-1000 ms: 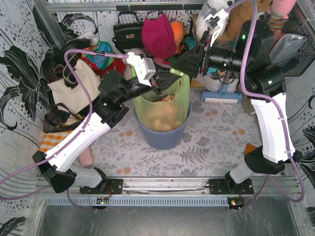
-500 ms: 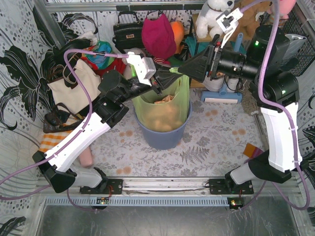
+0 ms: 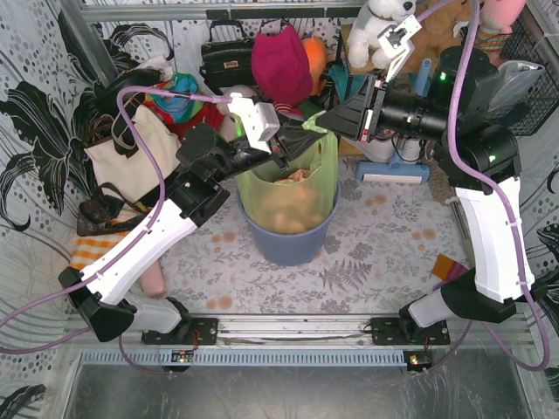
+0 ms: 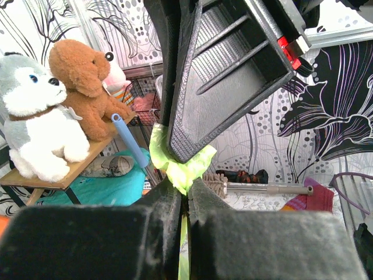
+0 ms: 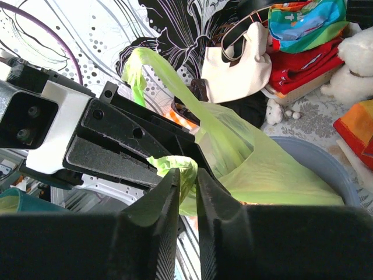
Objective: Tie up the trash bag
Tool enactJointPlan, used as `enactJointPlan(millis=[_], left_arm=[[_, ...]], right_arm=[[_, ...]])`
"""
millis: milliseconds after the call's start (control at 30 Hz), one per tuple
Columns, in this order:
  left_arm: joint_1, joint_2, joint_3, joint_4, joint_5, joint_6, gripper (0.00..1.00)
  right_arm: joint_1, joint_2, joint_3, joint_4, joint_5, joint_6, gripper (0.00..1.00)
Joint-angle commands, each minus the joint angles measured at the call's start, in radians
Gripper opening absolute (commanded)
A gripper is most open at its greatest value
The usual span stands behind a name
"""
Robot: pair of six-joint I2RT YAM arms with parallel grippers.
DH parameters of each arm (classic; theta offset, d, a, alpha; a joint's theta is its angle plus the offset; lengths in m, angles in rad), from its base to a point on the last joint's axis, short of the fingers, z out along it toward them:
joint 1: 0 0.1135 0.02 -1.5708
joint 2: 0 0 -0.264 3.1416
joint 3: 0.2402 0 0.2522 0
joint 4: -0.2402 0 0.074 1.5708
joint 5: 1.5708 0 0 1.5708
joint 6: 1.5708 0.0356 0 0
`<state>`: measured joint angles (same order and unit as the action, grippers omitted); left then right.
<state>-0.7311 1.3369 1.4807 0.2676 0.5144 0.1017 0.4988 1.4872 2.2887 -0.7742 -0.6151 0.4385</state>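
The trash bag [image 3: 297, 188], thin light-green plastic with tan crumpled paper [image 3: 284, 214] showing through, stands in the round blue-grey bin [image 3: 288, 244]. My left gripper [image 3: 297, 140] is shut on a flap of the bag's top edge, and the flap runs up between its jaws in the left wrist view [image 4: 185, 189]. My right gripper [image 3: 319, 122] meets it tip to tip from the right. In the right wrist view [image 5: 187, 175] its jaws stand nearly shut on a wad of the same green plastic [image 5: 180, 166]. The bag's body [image 5: 262, 169] hangs below, and a second handle loop [image 5: 145, 64] stands free above.
A cream tote bag [image 3: 131, 157] and colourful cloths [image 3: 175, 96] lie left of the bin. A black handbag [image 3: 227, 57], a magenta hat [image 3: 281, 61] and plush toys [image 3: 376, 22] line the back. A wire basket [image 3: 533, 78] is at the far right.
The right arm's wrist swung to the right and back while its fingertips stayed at the bag's top flap, closing in on the left gripper's pinch. The left arm barely moved.
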Motion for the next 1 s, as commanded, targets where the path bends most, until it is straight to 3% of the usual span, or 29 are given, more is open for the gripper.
enactJointPlan(millis=[0,167,233,333,500,700,967], left_arm=[[0.004,0.002,0.033,0.054,-0.007,0.006,0.11],[0.005,0.003,0.033,0.047,-0.017,0.010,0.11],[0.004,0.005,0.033,0.046,-0.018,0.010,0.11],[0.005,0.005,0.032,0.045,-0.016,0.009,0.12],[0.004,0.010,0.032,0.039,-0.010,0.004,0.13],[0.004,-0.019,-0.033,0.060,0.016,-0.045,0.28],[0.004,-0.041,-0.091,0.041,0.042,-0.079,0.30]], right_arm=[[0.002,0.007,0.027,0.020,-0.002,0.027,0.15],[0.002,-0.006,0.028,0.008,0.007,0.018,0.19],[0.002,-0.012,0.027,0.007,0.012,0.021,0.15],[0.002,-0.024,0.018,0.025,0.019,0.019,0.00],[0.003,-0.037,0.012,0.103,0.050,0.004,0.00],[0.003,-0.037,0.011,0.223,0.099,-0.013,0.00],[0.003,-0.030,-0.013,0.312,0.136,-0.038,0.00]])
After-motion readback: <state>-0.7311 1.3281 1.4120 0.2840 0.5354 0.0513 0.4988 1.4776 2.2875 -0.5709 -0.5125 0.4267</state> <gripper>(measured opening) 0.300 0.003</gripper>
